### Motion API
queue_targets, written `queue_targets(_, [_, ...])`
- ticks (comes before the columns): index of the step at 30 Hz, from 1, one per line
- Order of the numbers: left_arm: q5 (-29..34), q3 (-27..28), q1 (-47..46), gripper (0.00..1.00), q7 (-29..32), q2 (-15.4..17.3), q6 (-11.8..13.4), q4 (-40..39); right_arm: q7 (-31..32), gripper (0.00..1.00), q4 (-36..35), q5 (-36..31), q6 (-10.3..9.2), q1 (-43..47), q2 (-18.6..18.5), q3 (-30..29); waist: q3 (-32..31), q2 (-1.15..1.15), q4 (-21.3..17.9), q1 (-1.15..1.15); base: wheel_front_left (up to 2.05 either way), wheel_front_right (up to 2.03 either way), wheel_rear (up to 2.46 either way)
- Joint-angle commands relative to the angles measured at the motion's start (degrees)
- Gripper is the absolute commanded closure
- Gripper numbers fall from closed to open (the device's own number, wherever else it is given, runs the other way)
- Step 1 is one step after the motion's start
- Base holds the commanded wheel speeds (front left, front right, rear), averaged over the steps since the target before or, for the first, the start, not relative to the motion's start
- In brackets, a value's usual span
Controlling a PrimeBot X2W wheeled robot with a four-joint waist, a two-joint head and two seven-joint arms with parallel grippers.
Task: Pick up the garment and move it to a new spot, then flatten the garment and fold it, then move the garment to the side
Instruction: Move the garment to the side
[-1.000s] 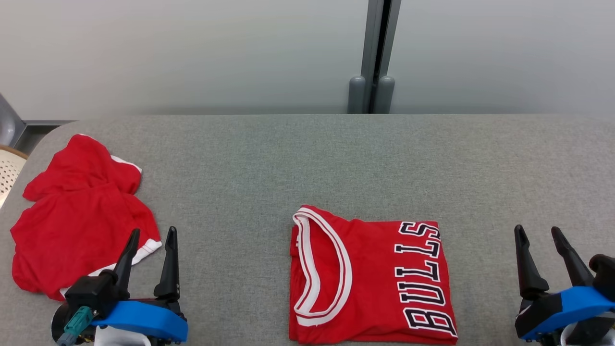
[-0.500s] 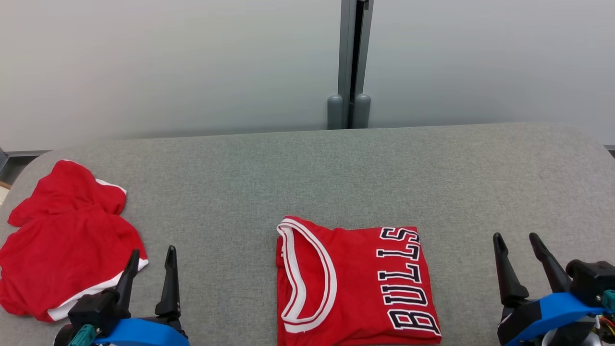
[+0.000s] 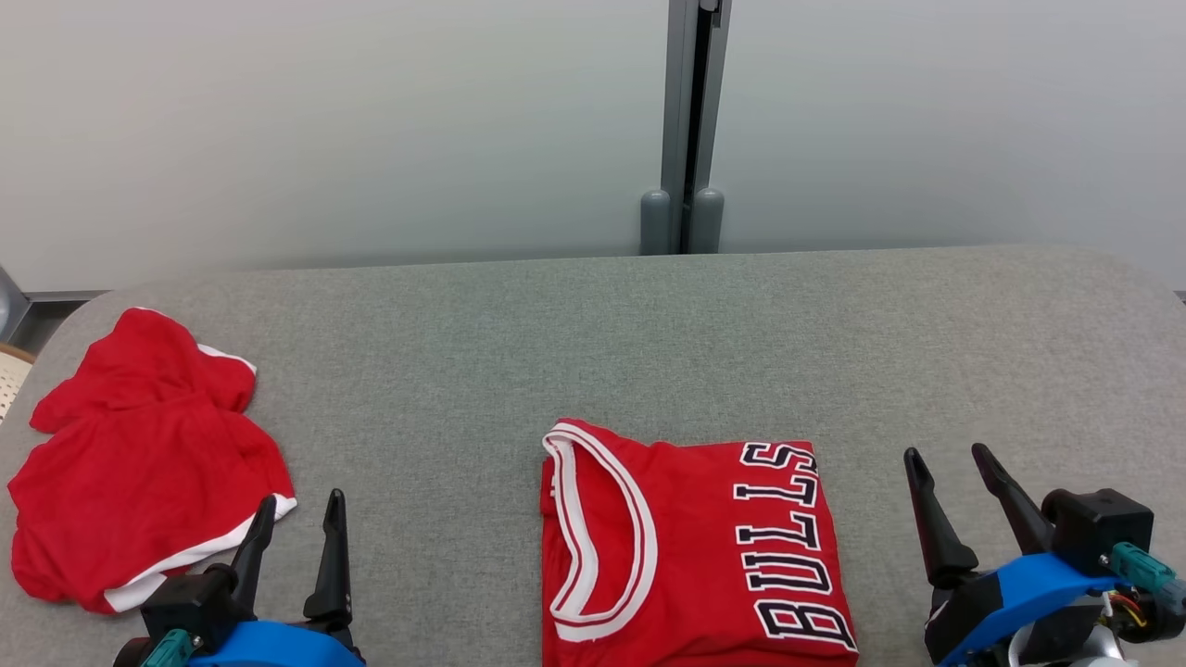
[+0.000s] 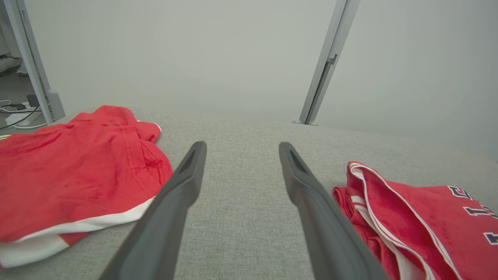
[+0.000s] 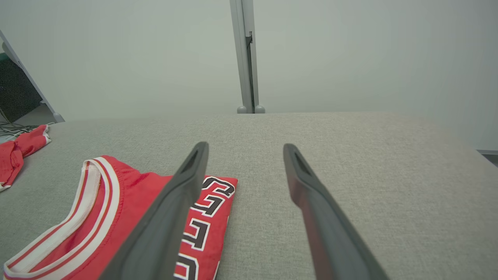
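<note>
A red garment (image 3: 690, 547), a jersey with white-trimmed neck and BULLS lettering, lies folded in a neat rectangle at the near middle of the grey fabric table (image 3: 593, 352). A second red garment (image 3: 139, 463) with white trim lies crumpled at the table's left end. My left gripper (image 3: 301, 505) hovers open just right of the crumpled one, holding nothing. My right gripper (image 3: 947, 456) is open and empty, off the jersey's right edge. In the left wrist view the left gripper (image 4: 242, 147) points between the crumpled garment (image 4: 78, 171) and the jersey (image 4: 420, 217). In the right wrist view the right gripper (image 5: 245, 147) stands to the right of the jersey's (image 5: 116, 210) lettered edge.
A pale wall with a grey upright post (image 3: 686, 120) runs behind the table's far edge. A pale perforated object (image 3: 9, 380) sits past the rounded left corner. Cables (image 4: 15, 112) lie on the floor to the left. Bare fabric stretches across the far and right parts of the table.
The head camera has shifted, so the whole scene sits lower in the picture. The right gripper has come a little closer to the jersey. Both garments lie where they were.
</note>
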Motion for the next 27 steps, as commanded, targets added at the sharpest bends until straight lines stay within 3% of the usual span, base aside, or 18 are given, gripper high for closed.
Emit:
queue_targets(1, [-0.3,0.0,0.1,0.00,-0.2,0.1,0.1,0.1,-0.2,0.00,0.2,0.4,0.03,-0.7,-0.4,0.1,0.0,0.00,0.3,0.00,0.00,0.00,0.00])
queue_targets(17, [0.4,-0.7,-0.7,0.00,-0.4,0.8,0.9,-0.8,1.4,0.00,1.4,1.4,0.03,-1.7,0.1,0.3,1.2,0.00,1.1,0.00,0.00,0.00,0.00])
queue_targets(21, [0.6,-0.8,-1.7,0.00,-0.3,1.1,1.1,-1.8,6.8,0.00,1.7,2.0,0.03,-2.8,0.4,0.1,2.2,0.00,1.0,0.00,0.00,0.00,0.00])
queue_targets(27, [0.7,-1.0,-3.2,0.00,-0.1,1.4,1.0,-3.0,20.1,0.00,3.8,1.8,0.03,-5.8,1.0,-0.8,4.1,0.00,1.4,0.00,0.00,0.00,0.00])
